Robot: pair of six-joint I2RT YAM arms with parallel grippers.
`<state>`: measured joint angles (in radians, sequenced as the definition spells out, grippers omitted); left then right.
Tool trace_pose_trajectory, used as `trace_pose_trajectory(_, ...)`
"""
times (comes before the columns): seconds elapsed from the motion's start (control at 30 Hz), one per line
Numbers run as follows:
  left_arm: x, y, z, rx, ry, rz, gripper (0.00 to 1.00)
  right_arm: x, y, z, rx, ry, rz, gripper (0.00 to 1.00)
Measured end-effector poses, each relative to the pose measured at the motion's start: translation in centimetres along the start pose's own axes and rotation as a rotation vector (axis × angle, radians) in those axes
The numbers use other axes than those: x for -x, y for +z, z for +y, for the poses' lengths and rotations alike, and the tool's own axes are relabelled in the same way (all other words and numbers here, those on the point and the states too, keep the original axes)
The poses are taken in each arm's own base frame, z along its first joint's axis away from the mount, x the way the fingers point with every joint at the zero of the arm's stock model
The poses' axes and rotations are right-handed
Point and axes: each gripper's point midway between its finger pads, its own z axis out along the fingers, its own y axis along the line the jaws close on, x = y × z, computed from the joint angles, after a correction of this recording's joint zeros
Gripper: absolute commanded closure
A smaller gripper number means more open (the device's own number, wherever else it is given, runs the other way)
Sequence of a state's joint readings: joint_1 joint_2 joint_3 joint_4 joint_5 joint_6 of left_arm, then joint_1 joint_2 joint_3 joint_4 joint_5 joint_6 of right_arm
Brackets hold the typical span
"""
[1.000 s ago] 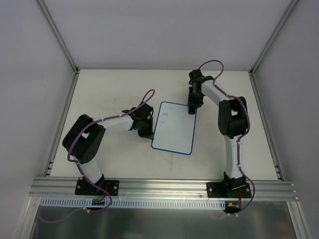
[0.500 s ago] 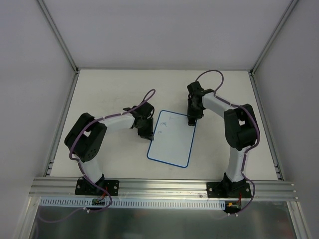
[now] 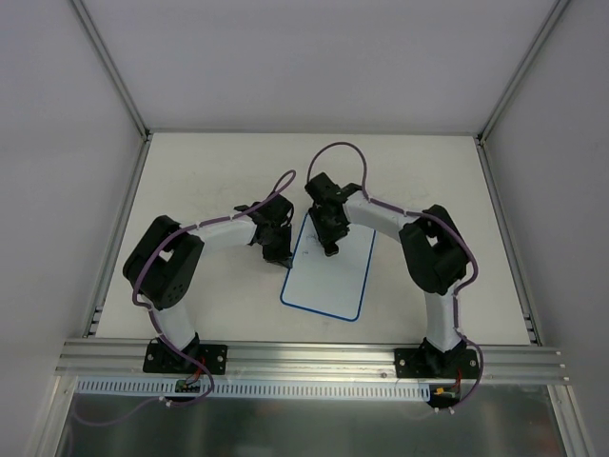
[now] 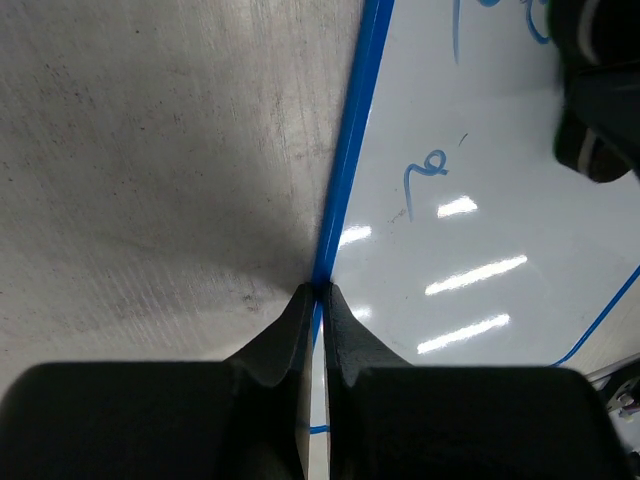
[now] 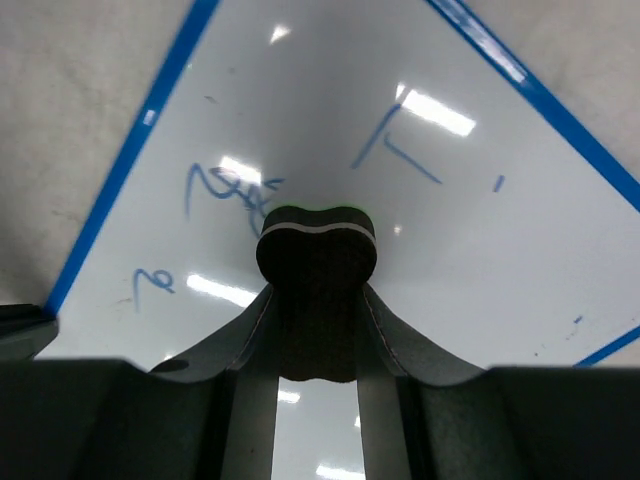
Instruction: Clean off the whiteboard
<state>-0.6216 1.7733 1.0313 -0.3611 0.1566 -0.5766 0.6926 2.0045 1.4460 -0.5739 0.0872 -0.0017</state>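
The whiteboard point(image 3: 333, 281), white with a thin blue rim, lies slightly tilted on the table between the two arms. My left gripper point(image 3: 284, 259) is at its left edge. In the left wrist view its fingertips are shut on the blue rim point(image 4: 345, 180). My right gripper point(image 3: 330, 246) is over the board's upper left part, shut on a small dark eraser point(image 5: 316, 250) with a green top edge. The eraser presses on the whiteboard face point(image 5: 480, 230) right beside blue scribbles point(image 5: 225, 190). More blue marks point(image 5: 395, 150) lie just ahead of it, and another small blue mark point(image 4: 425, 170) appears in the left wrist view.
The beige table point(image 3: 209, 171) is enclosed by white walls with metal posts at the left point(image 3: 114, 67) and right. An aluminium rail point(image 3: 304, 357) carrying both arm bases runs along the near edge.
The right gripper has swept the eraser left across the board's top, from the upper right corner to the upper left. The board shifted slightly down and left a second ago and has stayed still since.
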Motion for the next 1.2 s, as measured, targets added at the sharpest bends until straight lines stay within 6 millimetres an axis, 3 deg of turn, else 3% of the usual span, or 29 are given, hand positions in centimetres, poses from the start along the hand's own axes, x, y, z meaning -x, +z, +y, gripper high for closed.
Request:
trace_pose_trajectory(0.43,-0.1,0.0,0.1,0.000,-0.007,-0.001,1.00,-0.2,0.1,5.9,0.073,-0.128,0.010,1.00)
trace_pose_trajectory(0.87,-0.2,0.0,0.2,-0.006,-0.025,0.005,1.00,-0.6,-0.1,6.0,0.063,-0.127,0.049,1.00)
trace_pose_trajectory(1.2,-0.2,0.0,0.2,-0.007,-0.023,0.004,1.00,-0.7,0.0,5.1,0.043,0.000,0.058,1.00)
